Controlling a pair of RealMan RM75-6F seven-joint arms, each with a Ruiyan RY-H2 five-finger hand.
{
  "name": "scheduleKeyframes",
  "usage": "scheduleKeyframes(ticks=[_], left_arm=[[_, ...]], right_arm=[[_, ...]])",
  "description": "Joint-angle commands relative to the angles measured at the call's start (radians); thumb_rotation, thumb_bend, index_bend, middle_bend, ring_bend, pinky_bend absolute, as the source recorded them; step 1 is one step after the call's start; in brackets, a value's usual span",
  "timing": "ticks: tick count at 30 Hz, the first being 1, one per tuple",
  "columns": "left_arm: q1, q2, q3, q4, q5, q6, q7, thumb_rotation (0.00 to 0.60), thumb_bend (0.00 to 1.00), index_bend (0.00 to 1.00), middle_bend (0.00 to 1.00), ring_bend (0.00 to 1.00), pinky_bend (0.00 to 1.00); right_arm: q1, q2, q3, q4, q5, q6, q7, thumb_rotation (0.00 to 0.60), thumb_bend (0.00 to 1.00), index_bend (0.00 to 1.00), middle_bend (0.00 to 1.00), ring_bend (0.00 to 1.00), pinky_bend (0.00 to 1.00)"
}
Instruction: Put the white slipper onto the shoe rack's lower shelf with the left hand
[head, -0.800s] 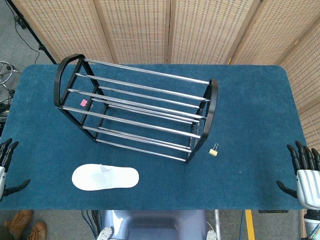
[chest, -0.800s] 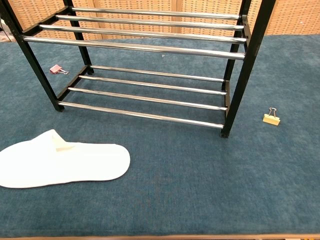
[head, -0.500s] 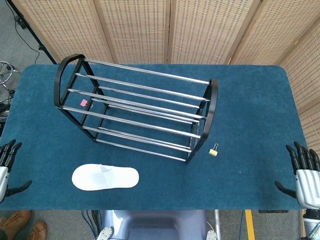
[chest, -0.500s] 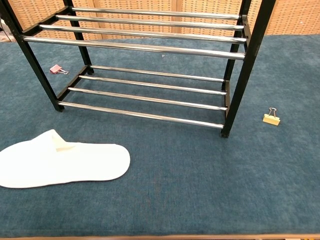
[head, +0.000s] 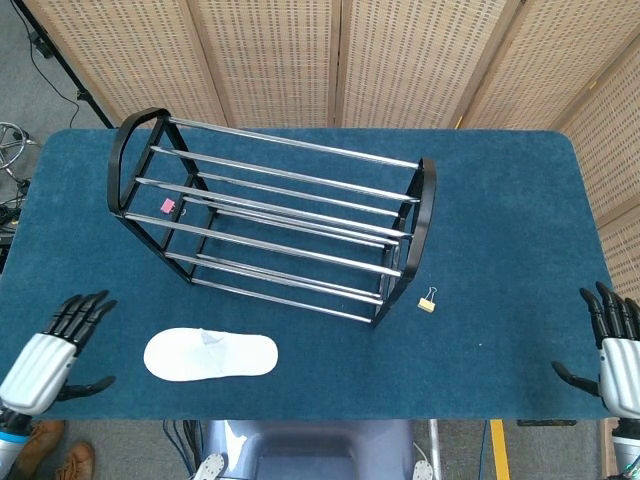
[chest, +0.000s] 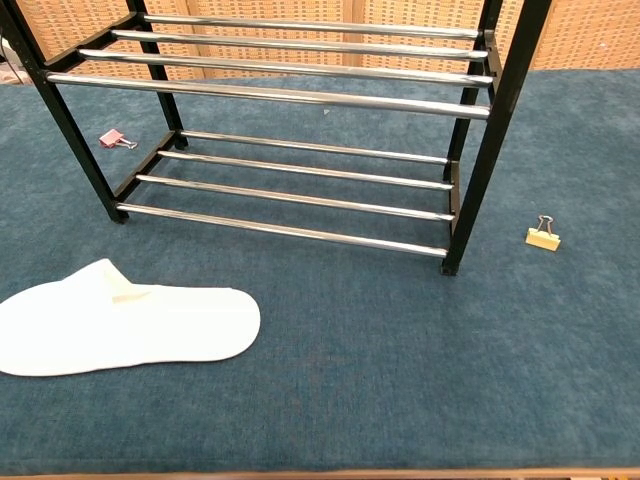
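Note:
The white slipper (head: 210, 355) lies flat on the blue table near its front edge, left of centre; the chest view shows the slipper (chest: 125, 328) at the lower left. Behind it stands the black and chrome shoe rack (head: 275, 225), its lower shelf (chest: 300, 185) bare. My left hand (head: 52, 358) hovers over the table's front left corner, fingers spread and holding nothing, a short way left of the slipper. At the front right edge, my right hand (head: 615, 350) is also spread and holds nothing. Neither hand shows in the chest view.
A yellow binder clip (head: 428, 300) lies on the table right of the rack's front foot. A pink binder clip (head: 167, 206) sits just left of the rack's left end. Wicker screens (head: 330, 60) stand behind the table.
My left hand has come in from the table's left edge toward the slipper, now well over the front left corner. The right hand has barely shifted. The slipper has not moved.

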Motion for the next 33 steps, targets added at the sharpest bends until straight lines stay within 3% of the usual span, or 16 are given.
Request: scheduleKeyframes(ticks=[1, 11, 23, 33], left_arm=[[-0.120, -0.053, 0.066, 0.118, 0.154, -0.057, -0.206, 0.600, 0.02, 0.00, 0.00, 0.00, 0.01], [-0.250, -0.085, 0.061, 0.043, 0.215, -0.172, -0.161, 0.600, 0.02, 0.00, 0.00, 0.00, 0.03], [-0.418, -0.170, -0.003, -0.066, 0.064, -0.440, -0.143, 0.600, 0.02, 0.03, 0.00, 0.00, 0.03], [-0.521, -0.309, -0.042, -0.012, -0.101, -0.606, -0.230, 0.600, 0.02, 0.03, 0.00, 0.00, 0.03]], right_arm=[[-0.004, 0.013, 0.002, -0.002, 0.009, -0.004, 0.026, 0.600, 0.00, 0.00, 0.00, 0.00, 0.00], [-0.005, 0.026, 0.000, -0.014, 0.003, -0.009, 0.060, 0.600, 0.00, 0.00, 0.00, 0.00, 0.00], [0.000, 0.030, -0.002, -0.013, 0.013, -0.031, 0.068, 0.600, 0.00, 0.00, 0.00, 0.00, 0.00], [0.007, 0.030, -0.002, -0.013, 0.025, -0.051, 0.065, 0.600, 0.00, 0.00, 0.00, 0.00, 0.00]])
